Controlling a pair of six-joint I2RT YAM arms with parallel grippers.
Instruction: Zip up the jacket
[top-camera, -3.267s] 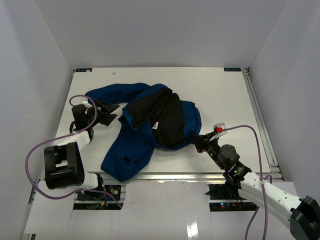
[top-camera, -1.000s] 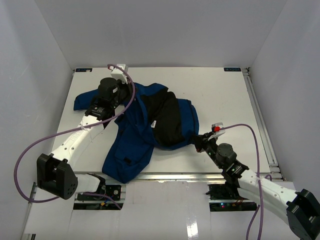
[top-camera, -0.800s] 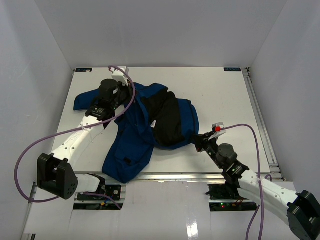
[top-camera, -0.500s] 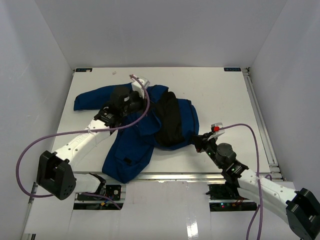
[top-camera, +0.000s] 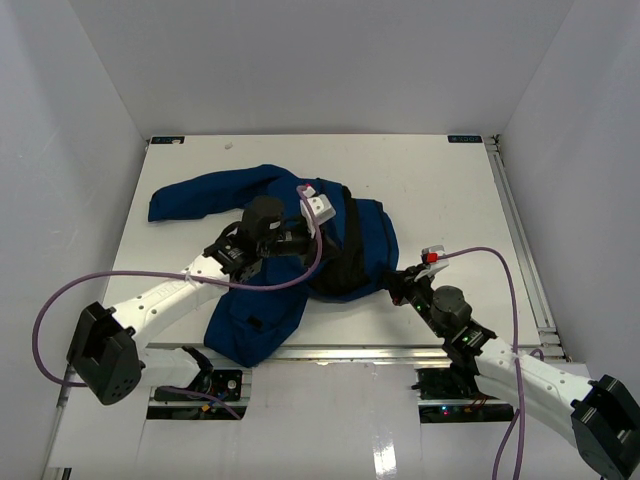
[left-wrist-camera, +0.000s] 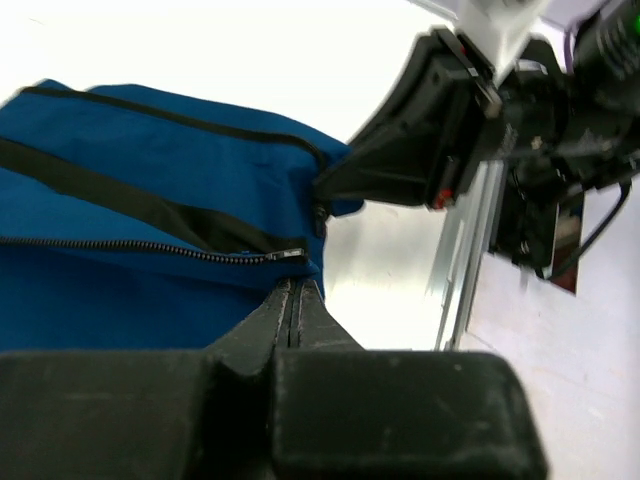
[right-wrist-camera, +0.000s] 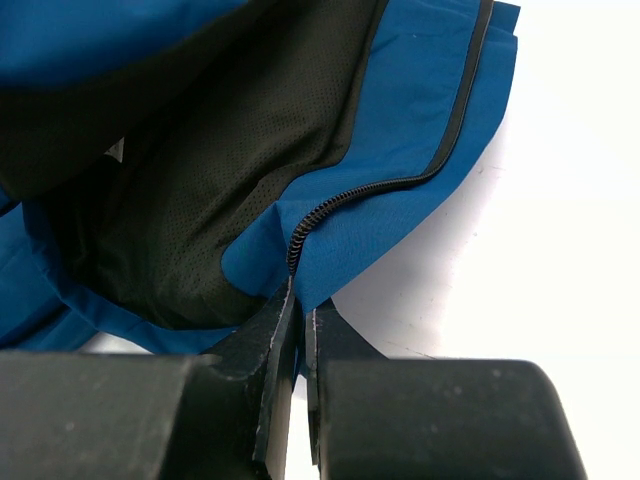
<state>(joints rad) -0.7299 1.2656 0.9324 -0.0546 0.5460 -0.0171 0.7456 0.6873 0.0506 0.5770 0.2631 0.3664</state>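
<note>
The white table (top-camera: 440, 180) carries a single thing, the jacket (top-camera: 250, 310), lying crumpled on it. The left gripper (top-camera: 300, 238) sits over the middle of the heap. Behind it one blue sleeve (top-camera: 190, 195) stretches flat toward the table's far left, and on its near side a broad blue panel runs down to the table's front edge. Black lining (top-camera: 350, 265) shows between this gripper and the right gripper (top-camera: 397, 283), which meets the jacket's near right hem. Beyond and to the right of that gripper the tabletop is bare. Just ahead of the right fingertips, the zipper (right-wrist-camera: 301, 232) climbs along the blue edge.
</note>
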